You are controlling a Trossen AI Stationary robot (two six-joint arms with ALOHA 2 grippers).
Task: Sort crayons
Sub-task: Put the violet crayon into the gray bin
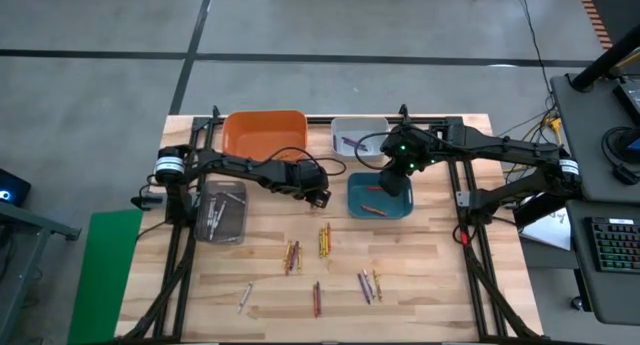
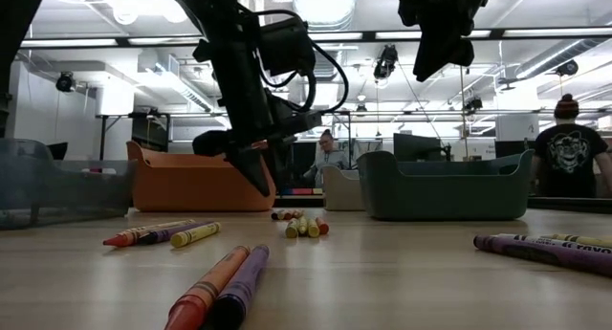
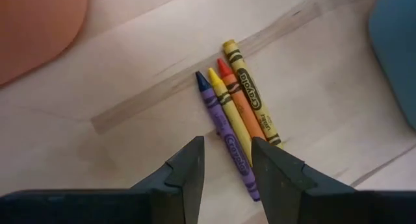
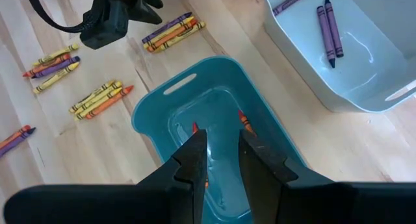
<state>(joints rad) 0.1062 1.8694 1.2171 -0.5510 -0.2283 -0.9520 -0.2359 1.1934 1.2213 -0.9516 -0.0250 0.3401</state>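
Taking the teal bin (image 1: 380, 197) as landmark: nearest the bench's (image 1: 430, 275) front edge, crayons (image 1: 318, 297) lie scattered in small clusters, well short of the bin. Closer to the bin, a four-crayon group (image 3: 237, 113) lies beneath the left pincer (image 3: 226, 162), which hovers with fingers spread, holding nothing. Directly above the bin, the right pincer (image 4: 221, 152) hangs with fingers parted and empty; orange crayons (image 4: 244, 122) lie inside. Beyond the bin, the white bin (image 4: 364, 49) contains purple crayons (image 4: 327, 29).

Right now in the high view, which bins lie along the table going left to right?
Clear grey plastic bin → orange plastic bin → white plastic bin, with the teal plastic bin just in front of it.
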